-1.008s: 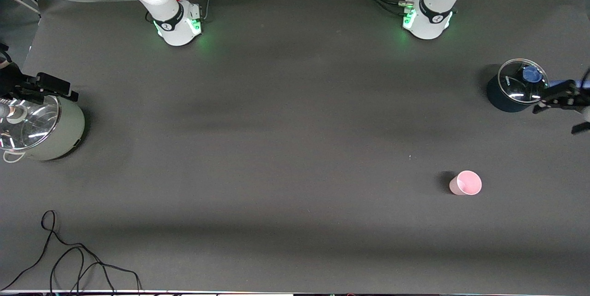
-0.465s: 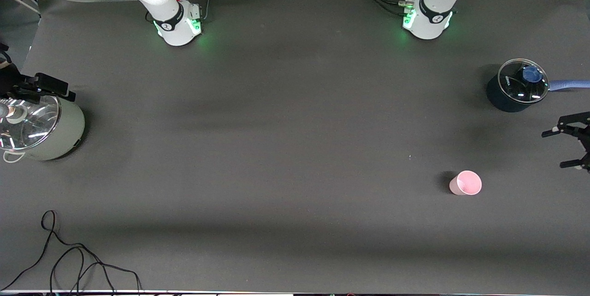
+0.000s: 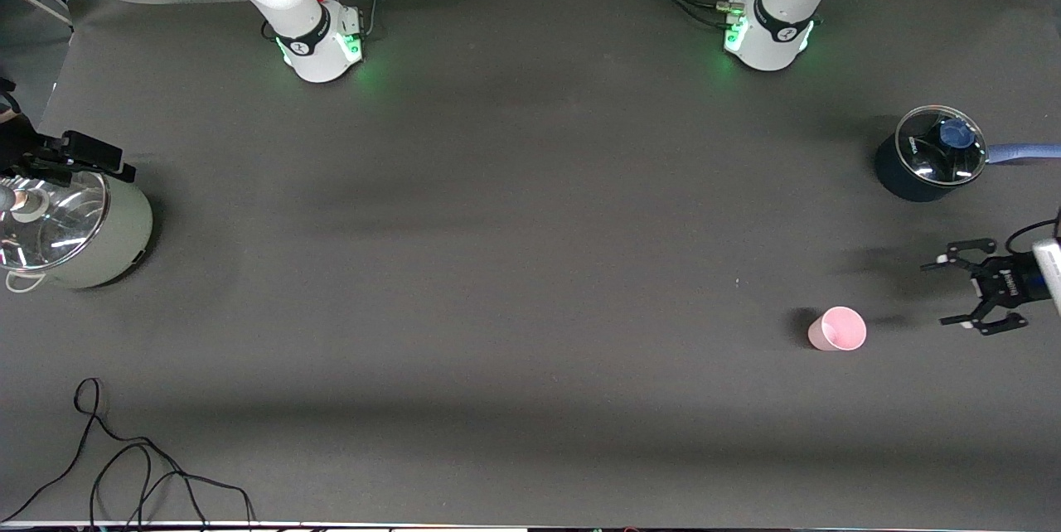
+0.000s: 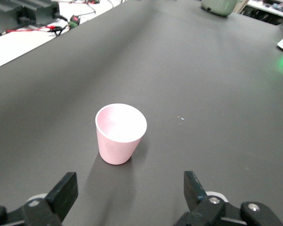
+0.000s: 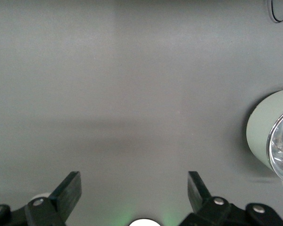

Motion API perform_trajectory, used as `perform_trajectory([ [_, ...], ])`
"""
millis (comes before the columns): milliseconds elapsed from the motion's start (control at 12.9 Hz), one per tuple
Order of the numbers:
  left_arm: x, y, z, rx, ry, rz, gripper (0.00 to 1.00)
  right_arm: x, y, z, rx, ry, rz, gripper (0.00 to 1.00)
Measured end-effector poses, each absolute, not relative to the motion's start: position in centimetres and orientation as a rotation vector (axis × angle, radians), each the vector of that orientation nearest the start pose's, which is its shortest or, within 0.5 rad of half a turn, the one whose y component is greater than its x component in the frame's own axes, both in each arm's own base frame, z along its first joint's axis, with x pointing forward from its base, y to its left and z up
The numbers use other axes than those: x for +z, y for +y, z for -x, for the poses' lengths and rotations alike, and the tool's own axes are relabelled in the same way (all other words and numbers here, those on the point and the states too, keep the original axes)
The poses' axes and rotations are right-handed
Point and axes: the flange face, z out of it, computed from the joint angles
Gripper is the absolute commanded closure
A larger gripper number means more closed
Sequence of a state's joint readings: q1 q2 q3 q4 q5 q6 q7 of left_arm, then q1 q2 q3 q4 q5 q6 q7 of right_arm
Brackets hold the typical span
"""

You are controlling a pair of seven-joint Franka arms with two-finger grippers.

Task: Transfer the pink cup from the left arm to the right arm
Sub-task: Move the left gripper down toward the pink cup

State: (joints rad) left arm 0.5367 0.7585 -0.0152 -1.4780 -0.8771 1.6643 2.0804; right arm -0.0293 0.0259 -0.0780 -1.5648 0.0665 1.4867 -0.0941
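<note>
While pink cup (image 3: 837, 328) stands upright w/o readable label, left gripper (image 3: 953, 292) gapes beside it.

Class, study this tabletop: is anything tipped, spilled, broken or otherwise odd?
Nothing stands out. The pink cup stands upright and empty on the table, with the open left gripper beside it. Both lidded pots, the dark pot and the pale green pot, sit upright. The right gripper waits open by the green pot.
</note>
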Motion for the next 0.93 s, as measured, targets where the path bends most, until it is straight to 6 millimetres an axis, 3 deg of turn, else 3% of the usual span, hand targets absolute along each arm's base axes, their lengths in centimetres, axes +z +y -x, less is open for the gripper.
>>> perform_trajectory([
  [388, 14.3, 26.0, -61.1, 1.041, -1.279, -1.738, 0.0, 60.7, -5.1, -55.0, 0.148, 0.017, 3.064, 0.0],
  [698, 10.3, 25.1, -61.0, 1.181, -1.264, -1.673, 0.0, 60.7, -5.2, -55.0, 0.148, 0.019, 3.064, 0.0],
  [930, 8.0, 23.2, -61.2, 1.262, -1.251, -1.619, 0.0, 60.7, -5.2, -55.0, 0.149, 0.019, 3.064, 0.0],
])
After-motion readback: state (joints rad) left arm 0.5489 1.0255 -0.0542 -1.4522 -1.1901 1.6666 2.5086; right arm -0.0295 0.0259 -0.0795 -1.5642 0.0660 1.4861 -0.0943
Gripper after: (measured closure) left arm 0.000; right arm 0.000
